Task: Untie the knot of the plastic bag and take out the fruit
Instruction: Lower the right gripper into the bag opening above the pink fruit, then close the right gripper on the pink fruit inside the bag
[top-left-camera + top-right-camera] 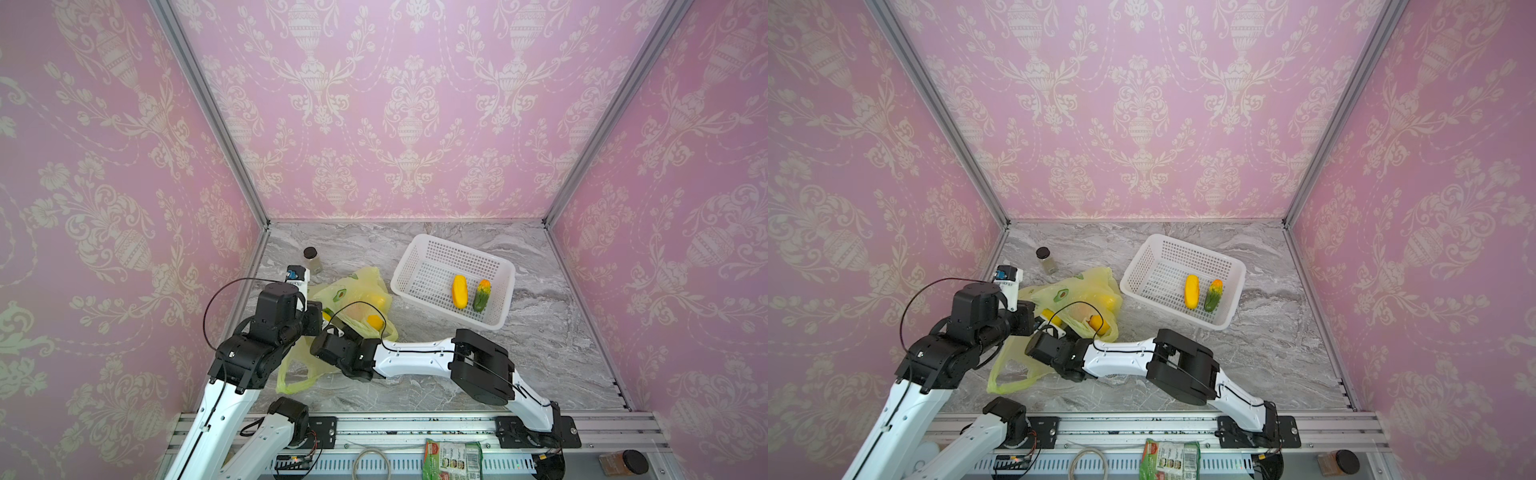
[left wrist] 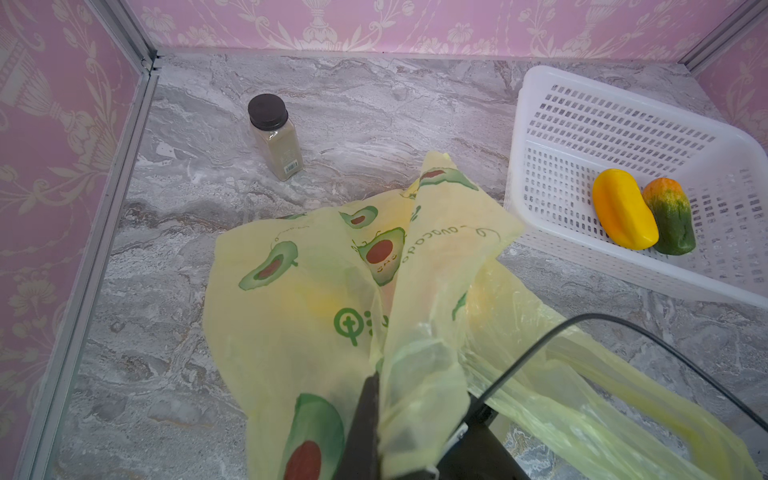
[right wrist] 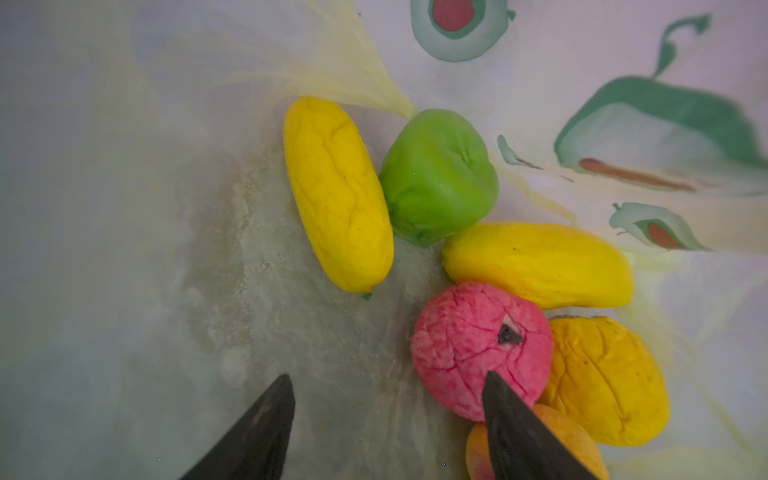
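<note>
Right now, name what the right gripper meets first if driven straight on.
Likely the pink ball: one fingertip of the open right gripper overlaps its edge. Between the fingertips mostly the thin floor of the plastic bag shows; depth is unclear.

The plastic bag (image 2: 291, 299) says "avocado" in green letters, near a round green sign (image 2: 347, 324). The bottle (image 2: 274, 141), at about 11 o'clock from the bag in both top views, wears a barcode sticker (image 2: 292, 167), too small to read.

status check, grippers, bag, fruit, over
Left gripper shut on the plastic bag. Right gripper open inside it, above the fruit. Two pieces in the basket. Pink ball likely in the right gripper's way.
</note>
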`<state>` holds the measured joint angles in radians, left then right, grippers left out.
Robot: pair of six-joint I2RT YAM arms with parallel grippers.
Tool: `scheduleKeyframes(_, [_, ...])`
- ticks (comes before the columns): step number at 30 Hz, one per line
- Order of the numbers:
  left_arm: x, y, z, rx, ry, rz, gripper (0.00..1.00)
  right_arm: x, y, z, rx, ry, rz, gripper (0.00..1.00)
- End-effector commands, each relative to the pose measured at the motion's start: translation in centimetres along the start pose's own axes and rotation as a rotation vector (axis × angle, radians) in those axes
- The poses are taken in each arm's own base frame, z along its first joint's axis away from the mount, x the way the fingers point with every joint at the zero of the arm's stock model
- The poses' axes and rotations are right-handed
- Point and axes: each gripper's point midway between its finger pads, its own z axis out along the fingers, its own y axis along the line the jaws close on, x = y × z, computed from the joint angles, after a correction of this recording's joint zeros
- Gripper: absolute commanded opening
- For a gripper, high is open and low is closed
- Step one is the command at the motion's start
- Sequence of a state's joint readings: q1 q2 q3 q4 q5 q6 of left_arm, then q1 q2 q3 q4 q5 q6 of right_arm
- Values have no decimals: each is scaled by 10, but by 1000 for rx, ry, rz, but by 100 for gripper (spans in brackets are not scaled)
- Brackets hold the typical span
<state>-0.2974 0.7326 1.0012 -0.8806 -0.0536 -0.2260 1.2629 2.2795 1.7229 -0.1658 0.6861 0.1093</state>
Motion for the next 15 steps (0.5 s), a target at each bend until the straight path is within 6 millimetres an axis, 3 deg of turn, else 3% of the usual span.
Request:
scheduleKeyframes(1, [2, -2, -1, 17, 3, -8, 0, 9, -27, 12, 96, 57, 55, 80])
scheduleKeyframes(5, [2, -2, -2, 19, -3, -8, 0, 18, -36, 24, 109, 83, 90, 91])
scheduleKeyframes(10, [3, -2, -1, 19, 2, -8, 0, 28, -41, 44, 88, 132, 117, 93])
scheduleKeyframes(15, [2, -2, -2, 20, -3, -8, 0, 32, -33, 63, 5, 153, 138, 93])
